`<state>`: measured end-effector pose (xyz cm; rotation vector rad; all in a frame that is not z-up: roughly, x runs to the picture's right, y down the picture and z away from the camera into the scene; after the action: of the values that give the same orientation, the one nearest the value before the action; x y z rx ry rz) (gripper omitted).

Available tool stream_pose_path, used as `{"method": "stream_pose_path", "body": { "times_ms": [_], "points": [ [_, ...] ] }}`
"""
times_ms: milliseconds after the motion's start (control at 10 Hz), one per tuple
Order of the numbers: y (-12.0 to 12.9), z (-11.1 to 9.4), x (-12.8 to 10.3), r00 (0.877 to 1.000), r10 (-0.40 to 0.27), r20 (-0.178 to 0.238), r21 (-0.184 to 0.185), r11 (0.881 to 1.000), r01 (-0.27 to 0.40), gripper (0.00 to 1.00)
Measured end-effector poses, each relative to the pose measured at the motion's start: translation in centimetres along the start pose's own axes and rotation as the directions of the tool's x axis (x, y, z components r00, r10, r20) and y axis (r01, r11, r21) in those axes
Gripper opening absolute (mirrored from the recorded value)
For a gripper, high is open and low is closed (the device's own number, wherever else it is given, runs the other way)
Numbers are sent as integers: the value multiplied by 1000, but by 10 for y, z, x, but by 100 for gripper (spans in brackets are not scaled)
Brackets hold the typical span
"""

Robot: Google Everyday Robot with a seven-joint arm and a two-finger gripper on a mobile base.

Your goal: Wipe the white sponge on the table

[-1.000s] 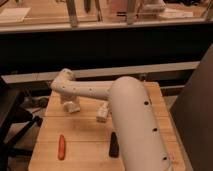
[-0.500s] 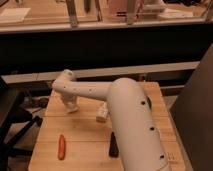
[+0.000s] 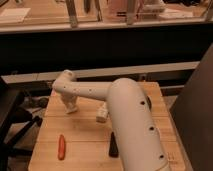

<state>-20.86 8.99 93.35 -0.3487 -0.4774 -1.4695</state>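
Note:
The white sponge (image 3: 102, 112) lies on the wooden table (image 3: 85, 135), near the middle. My gripper (image 3: 70, 105) points down at the table's far left part, its tip at or just above the surface. It is about a hand's width left of the sponge and apart from it. My white arm (image 3: 131, 120) reaches from the lower right across the table and hides the surface behind the sponge.
An orange carrot-like object (image 3: 61, 146) lies near the front left of the table. A black oblong object (image 3: 114, 145) lies at the front middle, next to my arm. A dark counter (image 3: 100, 45) runs behind the table, and a black chair (image 3: 12, 120) stands at the left.

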Motion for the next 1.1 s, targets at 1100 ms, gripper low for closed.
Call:
{"method": "stream_pose_path", "body": {
  "times_ms": [1100],
  "points": [
    [5,-3,-21,1000,-22,-3,-2,1000,22,0]
  ]
}}
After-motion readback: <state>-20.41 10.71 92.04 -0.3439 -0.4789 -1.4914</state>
